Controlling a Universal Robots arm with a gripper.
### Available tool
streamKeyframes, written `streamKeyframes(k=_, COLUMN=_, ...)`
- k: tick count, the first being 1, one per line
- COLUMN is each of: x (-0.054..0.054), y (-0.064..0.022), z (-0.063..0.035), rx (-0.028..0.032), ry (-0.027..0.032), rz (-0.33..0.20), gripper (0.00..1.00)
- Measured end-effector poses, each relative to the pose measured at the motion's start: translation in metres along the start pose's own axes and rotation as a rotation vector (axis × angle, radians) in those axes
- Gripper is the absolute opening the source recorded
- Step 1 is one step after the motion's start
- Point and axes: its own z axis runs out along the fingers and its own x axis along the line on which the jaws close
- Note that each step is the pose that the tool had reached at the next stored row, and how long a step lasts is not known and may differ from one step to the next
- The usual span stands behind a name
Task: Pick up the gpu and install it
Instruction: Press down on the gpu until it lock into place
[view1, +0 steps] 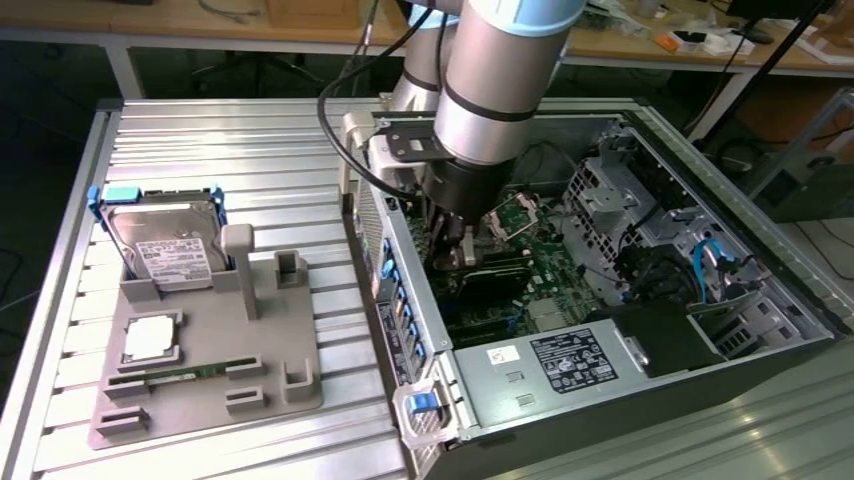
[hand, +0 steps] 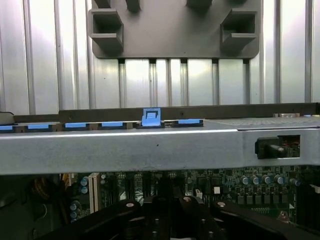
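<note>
Operator, note the following. Your gripper (view1: 454, 242) is down inside the open computer case (view1: 400, 300), toward its far side and the exterior view's left, low over the motherboard (view1: 541, 270). Its fingers (hand: 125, 215) are drawn together, and the wrist view shows no clear gap between them. The gpu (view1: 465, 258) looks to be clamped between them, on edge just above the board. The gripper hides part of it, so you cannot tell whether it sits in a slot.

The wrist view looks past the case's side wall, with its blue latch (hand: 151, 117), to the ribbed table (view1: 200, 150).

On the exterior view's left, well apart from the case, the grey fixture (view1: 214, 390) carries three items:
- the hard drive (view1: 167, 240), upright at its far end
- a processor (view1: 147, 338), lying flat
- the memory stick (view1: 180, 375), toward its near end
</note>
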Motion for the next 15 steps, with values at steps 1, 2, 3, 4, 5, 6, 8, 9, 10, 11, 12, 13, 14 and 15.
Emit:
streamKeyframes(k=1, x=0.0, y=0.0, z=0.0002, rx=-0.0001, ry=0.0001, rz=0.0, gripper=0.11)
streamKeyframes(k=2, x=0.0, y=0.0001, z=0.0, rx=-0.0004, ry=0.0003, rz=0.0, gripper=0.11)
streamKeyframes(k=3, x=0.0, y=0.0001, z=-0.0007, rx=-0.0007, ry=0.0007, rz=0.0, gripper=0.11)
streamKeyframes(k=4, x=0.0, y=0.0002, z=-0.0038, rx=0.0005, ry=-0.0017, rz=0.0, gripper=0.11)
streamKeyframes(k=5, x=0.0, y=0.0002, z=-0.0077, rx=0.002, ry=-0.0043, rz=0.0, gripper=0.11)
streamKeyframes(k=6, x=0.0, y=0.0004, z=-0.0128, rx=0.0013, ry=-0.0032, rz=0.0, gripper=0.11)
streamKeyframes(k=8, x=0.0, y=0.0007, z=-0.0236, rx=0.0005, ry=-0.0021, rz=0.0, gripper=0.11)
streamKeyframes(k=9, x=0.001, y=0.0005, z=-0.0259, rx=0.0004, ry=-0.002, rz=0.0, gripper=0.11)
streamKeyframes(k=10, x=0.0, y=-0.0006, z=-0.0259, rx=0.0008, ry=-0.0025, rz=0.0, gripper=0.11)
streamKeyframes(k=11, x=0.001, y=-0.0027, z=-0.0261, rx=0.0006, ry=-0.0022, rz=0.0, gripper=0.11)
streamKeyframes(k=12, x=0.001, y=-0.0045, z=-0.0262, rx=0.0005, ry=-0.002, rz=0.0, gripper=0.11)
streamKeyframes(k=13, x=0.001, y=-0.0065, z=-0.0262, rx=0.0005, ry=-0.002, rz=0.0, gripper=0.11)
streamKeyframes(k=14, x=0.001, y=-0.0093, z=-0.0262, rx=0.0006, ry=-0.0022, rz=0.0, gripper=0.11)
streamKeyframes(k=15, x=0.001, y=-0.013, z=-0.0262, rx=0.0006, ry=-0.0022, rz=0.0, gripper=0.11)
